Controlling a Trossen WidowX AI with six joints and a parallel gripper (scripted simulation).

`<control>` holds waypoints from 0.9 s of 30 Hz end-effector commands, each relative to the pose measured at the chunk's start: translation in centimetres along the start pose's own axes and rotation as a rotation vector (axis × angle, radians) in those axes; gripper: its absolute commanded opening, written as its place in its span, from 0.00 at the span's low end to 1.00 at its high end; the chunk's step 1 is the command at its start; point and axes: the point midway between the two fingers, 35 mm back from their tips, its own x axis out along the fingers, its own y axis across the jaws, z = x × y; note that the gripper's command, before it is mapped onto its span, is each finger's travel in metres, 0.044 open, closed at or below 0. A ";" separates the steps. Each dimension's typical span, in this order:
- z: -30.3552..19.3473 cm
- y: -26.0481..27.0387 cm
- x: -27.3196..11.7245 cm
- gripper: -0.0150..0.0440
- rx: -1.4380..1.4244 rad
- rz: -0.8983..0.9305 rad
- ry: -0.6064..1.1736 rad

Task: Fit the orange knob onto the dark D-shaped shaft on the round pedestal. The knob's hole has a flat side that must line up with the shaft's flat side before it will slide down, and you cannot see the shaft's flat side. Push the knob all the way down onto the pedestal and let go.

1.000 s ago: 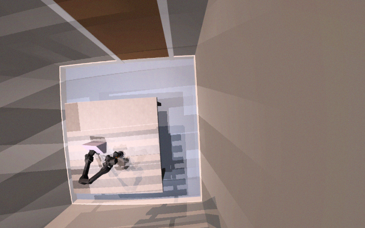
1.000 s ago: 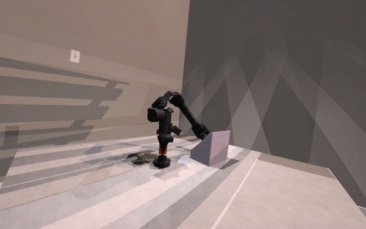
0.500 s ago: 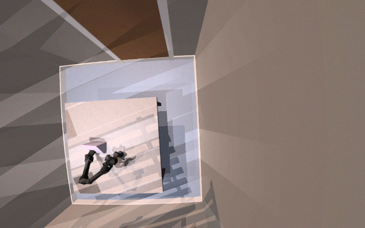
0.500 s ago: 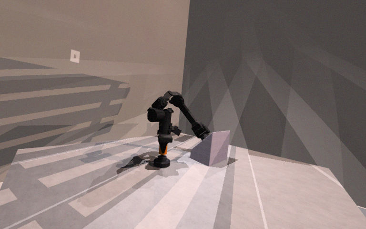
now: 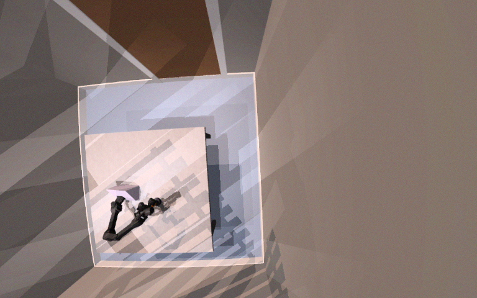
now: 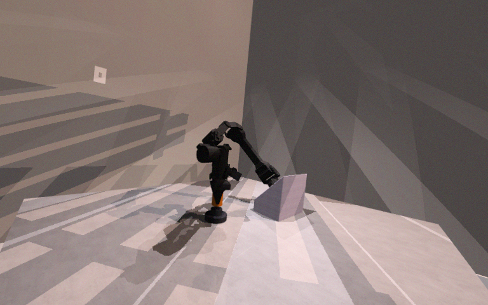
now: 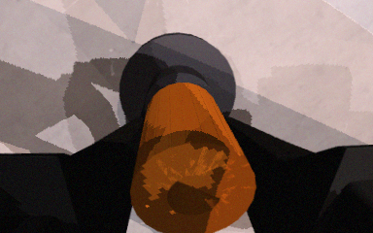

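Note:
The orange knob (image 6: 214, 201) (image 7: 185, 112) stands upright, gripped between my two black fingers. My gripper (image 6: 217, 202) (image 7: 183, 125) is shut on it, directly above the dark round pedestal (image 6: 215, 216) (image 7: 211, 60). A short, narrower dark part (image 6: 216, 208) shows between the knob's lower end and the pedestal's wide disc, so the knob is not down on the disc. The shaft's flat side and the knob's hole are hidden, and I cannot tell how far the shaft is inside the knob. In the top view the knob (image 5: 152, 205) is a tiny orange spot.
A pale lilac wedge-shaped block (image 5: 130, 190) (image 6: 291, 199) stands on the table (image 5: 147, 144) (image 6: 323, 287) near the arm's lower end. The arm (image 5: 112, 219) (image 6: 251, 150) arches up from behind it. Streaks of shadow cross the table and walls.

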 end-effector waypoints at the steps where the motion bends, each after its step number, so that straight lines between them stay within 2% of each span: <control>1: 0.0 0.0 0.0 0.25 -0.017 0.001 0.003; 18: -0.1 0.1 0.6 0.25 0.078 0.001 0.003; 27: -0.1 0.2 1.1 0.25 0.022 0.002 0.003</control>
